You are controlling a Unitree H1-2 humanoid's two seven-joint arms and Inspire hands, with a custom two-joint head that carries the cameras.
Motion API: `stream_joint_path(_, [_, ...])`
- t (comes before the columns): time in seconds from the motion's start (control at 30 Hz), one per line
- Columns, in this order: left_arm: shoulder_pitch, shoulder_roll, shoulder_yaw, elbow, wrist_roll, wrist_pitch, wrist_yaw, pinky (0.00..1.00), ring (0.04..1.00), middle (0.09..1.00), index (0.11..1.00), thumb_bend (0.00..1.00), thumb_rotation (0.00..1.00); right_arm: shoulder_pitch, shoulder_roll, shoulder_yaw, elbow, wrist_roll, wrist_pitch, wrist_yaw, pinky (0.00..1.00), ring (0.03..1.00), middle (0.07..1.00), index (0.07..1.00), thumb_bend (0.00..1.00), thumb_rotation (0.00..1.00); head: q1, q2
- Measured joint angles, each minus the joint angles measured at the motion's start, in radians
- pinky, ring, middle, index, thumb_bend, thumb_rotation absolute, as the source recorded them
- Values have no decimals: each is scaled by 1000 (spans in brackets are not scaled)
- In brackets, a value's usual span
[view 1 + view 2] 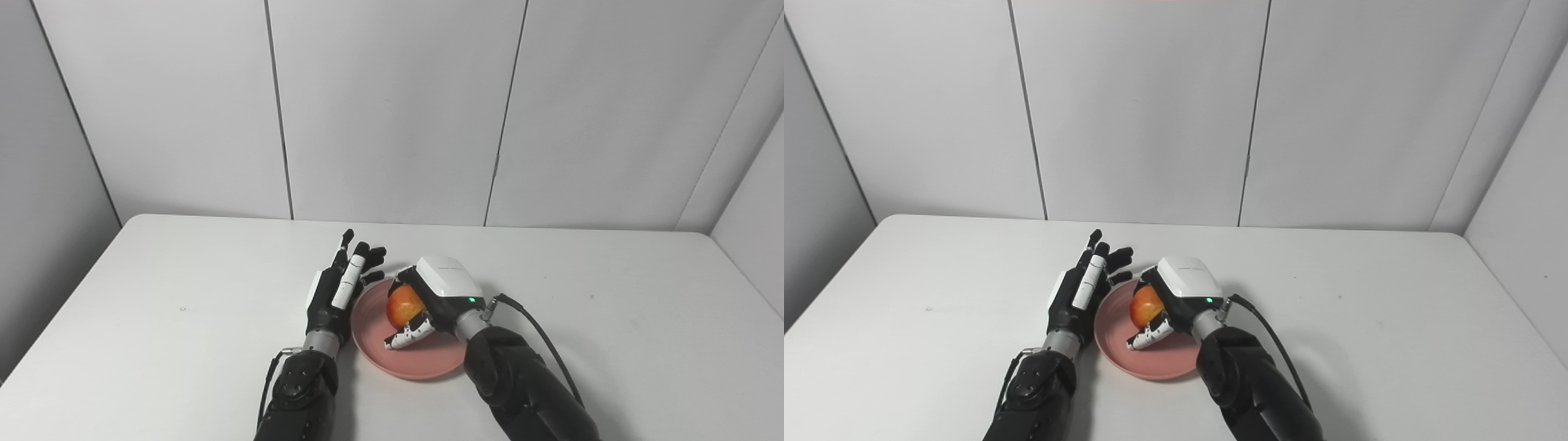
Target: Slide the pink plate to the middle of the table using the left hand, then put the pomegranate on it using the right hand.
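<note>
So the right robot hand (432,300) has its fingers wrapped around the pomegranate (403,305), holding it right over the pink plate (409,354). The plate sits about mid-desk (184,294). The left robot hand (340,288) is just beside the plate's left rim, fingers spread, holding nothing.

Lab-like test booth, plain white table (184,294), bare grey wall panels (392,110)
</note>
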Motion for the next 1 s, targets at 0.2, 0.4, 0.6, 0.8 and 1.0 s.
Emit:
stream_joint_path(0.2, [-1, 0, -2, 3, 0, -1, -10, 729, 889, 960, 998, 882, 772, 2, -12, 5, -31, 2, 0, 18, 488, 636, 724, 670, 982, 678, 0, -14])
stream_joint_path(0.4, [-1, -1, 4, 3, -7, -1, -16, 737, 895, 948, 982, 901, 731, 10, -20, 4, -77, 6, 0, 47, 757, 812, 838, 766, 1000, 811, -5, -18])
stream_joint_path(0.6, [0, -1, 4, 1, -20, -1, -23, 759, 902, 961, 999, 926, 759, 19, -29, 3, -136, 6, 0, 65, 804, 828, 851, 793, 1000, 895, -12, -12])
stream_joint_path(0.8, [4, -1, 2, -7, -20, 0, -24, 709, 848, 816, 1000, 858, 777, 19, -38, -9, -168, 7, -10, 29, 776, 805, 838, 792, 989, 948, -15, -14])
stream_joint_path(1.0, [8, -1, 2, -14, -19, 1, -20, 685, 810, 748, 1000, 909, 777, 20, -44, -63, -203, 50, -48, -32, 696, 784, 826, 784, 926, 988, -18, -12])
